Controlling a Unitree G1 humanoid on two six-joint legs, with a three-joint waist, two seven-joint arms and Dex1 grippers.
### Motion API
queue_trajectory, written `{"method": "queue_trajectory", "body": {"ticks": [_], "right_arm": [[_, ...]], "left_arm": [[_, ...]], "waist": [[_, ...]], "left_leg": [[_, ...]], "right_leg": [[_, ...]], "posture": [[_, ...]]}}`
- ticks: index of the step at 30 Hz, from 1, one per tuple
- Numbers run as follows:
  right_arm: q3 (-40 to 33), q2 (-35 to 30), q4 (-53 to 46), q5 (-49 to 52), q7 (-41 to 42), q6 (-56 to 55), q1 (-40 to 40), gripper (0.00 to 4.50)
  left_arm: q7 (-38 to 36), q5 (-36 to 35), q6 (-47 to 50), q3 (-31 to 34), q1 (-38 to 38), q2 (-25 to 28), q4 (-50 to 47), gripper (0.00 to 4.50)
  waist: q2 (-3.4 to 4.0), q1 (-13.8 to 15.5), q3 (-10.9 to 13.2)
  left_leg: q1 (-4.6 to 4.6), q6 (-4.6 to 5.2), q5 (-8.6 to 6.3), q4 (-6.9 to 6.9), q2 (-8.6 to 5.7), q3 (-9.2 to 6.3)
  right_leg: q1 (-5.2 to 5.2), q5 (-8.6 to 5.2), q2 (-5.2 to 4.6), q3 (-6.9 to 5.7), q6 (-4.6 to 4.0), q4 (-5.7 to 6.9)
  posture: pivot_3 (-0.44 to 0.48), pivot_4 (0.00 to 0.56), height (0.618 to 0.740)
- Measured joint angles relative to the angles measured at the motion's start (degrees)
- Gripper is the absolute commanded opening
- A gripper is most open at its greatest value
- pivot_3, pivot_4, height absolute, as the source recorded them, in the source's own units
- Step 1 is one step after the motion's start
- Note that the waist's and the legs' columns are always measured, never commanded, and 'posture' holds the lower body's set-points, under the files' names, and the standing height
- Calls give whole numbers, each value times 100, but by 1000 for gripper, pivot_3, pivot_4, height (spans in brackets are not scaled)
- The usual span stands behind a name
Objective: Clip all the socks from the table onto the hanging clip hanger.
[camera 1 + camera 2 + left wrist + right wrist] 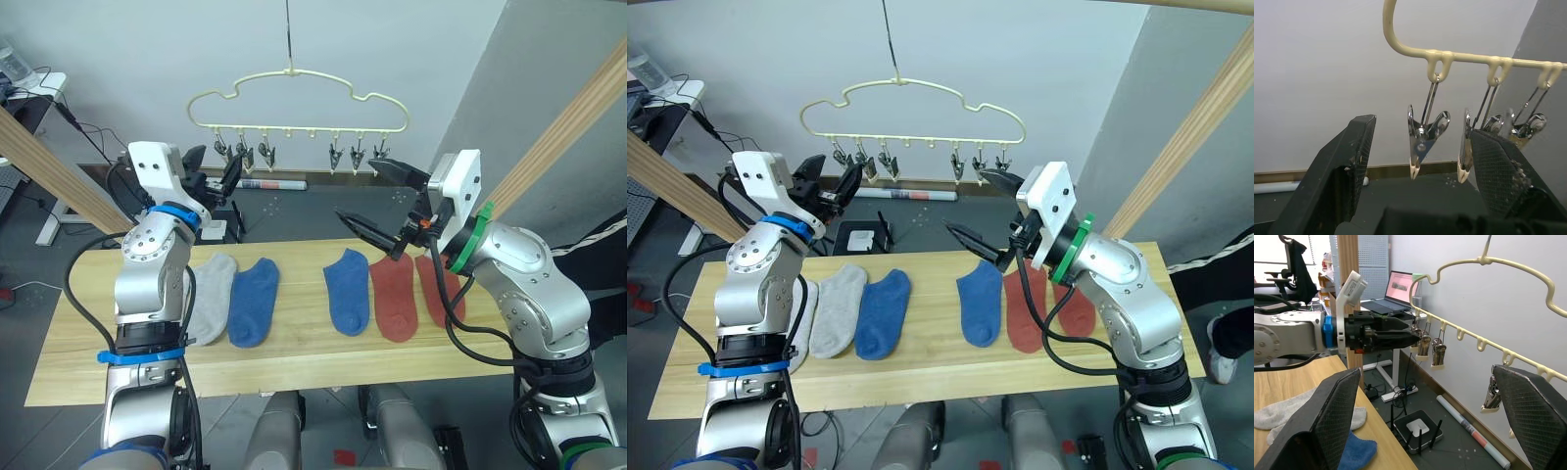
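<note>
While the socks lie flat on the table (294, 377), both grippers are raised toward the clip hanger (299, 103), which is hung by its hook on a thin line at 12 o'clock above the tabletop. The left gripper (217, 174) is held with its fingers spread and nothing between them; in the left wrist view one metal clip (1422, 142) is seen hanging in the gap between the fingers, untouched. The right gripper (384, 206) is likewise held wide open and empty, with its upper finger just below the clips at the hanger's 3 o'clock end and its lower finger over the far edge of the table.

On the table the socks are laid in a row with toes toward the near edge. A light grey sock (214, 297) is seen toward 9 o'clock, partly hidden by the left arm, with a blue sock (255, 302) touching it. A second blue sock (348, 290) lies apart toward 3 o'clock, beside a rust red sock (396, 299); another rust red sock (435, 289) lies partly behind the right arm. None is clipped to the hanger.
</note>
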Motion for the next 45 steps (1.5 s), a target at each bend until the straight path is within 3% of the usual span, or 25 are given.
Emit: {"method": "queue_trajectory", "body": {"ticks": [7,35,38,45], "right_arm": [[2,-10,0,-1,-2,10,71,4500],[7,16,-65,30,1,46,-118,4500],[7,16,-64,45,1,46,-118,4500],[7,15,-64,44,1,46,-117,4500]], "left_arm": [[4,-78,220,77,94,155,-224,3376],[-66,140,-580,1,-694,15,1085,3376],[-73,140,-581,1,-690,15,1097,2806],[-75,134,-580,3,-630,14,1089,772]], "waist": [[0,4,0],[-3,-6,1],[-3,-6,2],[-3,-5,2]], "left_leg": [[2,8,-4,2,0,0],[0,6,-4,3,0,4],[-1,6,-3,3,0,5],[0,9,-5,4,0,3]], "right_leg": [[0,0,0,-2,0,5],[-2,1,0,-1,0,4],[-2,1,0,-1,0,4],[-2,1,0,-2,0,5]], "posture": [[9,309,740],[-8,312,740],[-9,314,740],[-9,319,740]]}}
